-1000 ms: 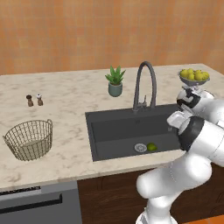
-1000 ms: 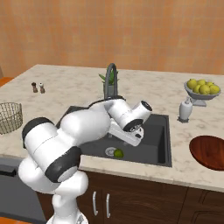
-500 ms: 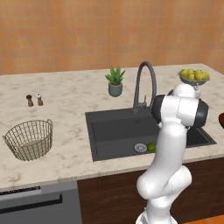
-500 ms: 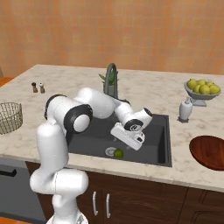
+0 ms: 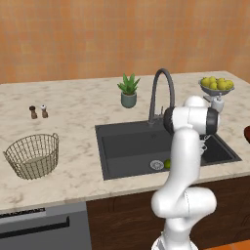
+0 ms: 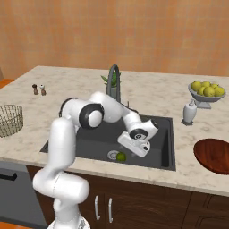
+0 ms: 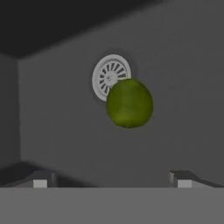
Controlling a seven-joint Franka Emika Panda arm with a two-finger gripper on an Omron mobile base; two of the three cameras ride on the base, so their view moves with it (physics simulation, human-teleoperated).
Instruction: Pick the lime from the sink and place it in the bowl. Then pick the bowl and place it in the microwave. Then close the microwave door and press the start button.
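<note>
The lime (image 7: 129,103), small and bright green, lies on the floor of the dark grey sink (image 6: 94,136) right beside the round steel drain (image 7: 110,77). It shows too as the lime (image 6: 120,156) and the lime (image 5: 167,164). My gripper (image 6: 133,146) hangs low inside the basin, just above and to the right of the fruit. In the hand view the gripper (image 7: 111,180) is open, its fingertips (image 7: 40,179) wide apart with nothing between them, the lime straight ahead. The reddish-brown bowl (image 6: 214,155) rests on the counter to the right of the sink. The microwave is out of view.
An arched dark faucet (image 5: 161,93) and a potted plant (image 5: 129,91) stand behind the sink. A grey dish of yellow fruit (image 6: 206,90) and a white bottle (image 6: 188,112) are at the back right. A wire basket (image 5: 32,155) and two shakers (image 5: 38,112) sit to the left.
The arm has swung over and straightened, carrying the hand lower into the sink and closer to the lime. The jaws stay open and the lime has not moved.
</note>
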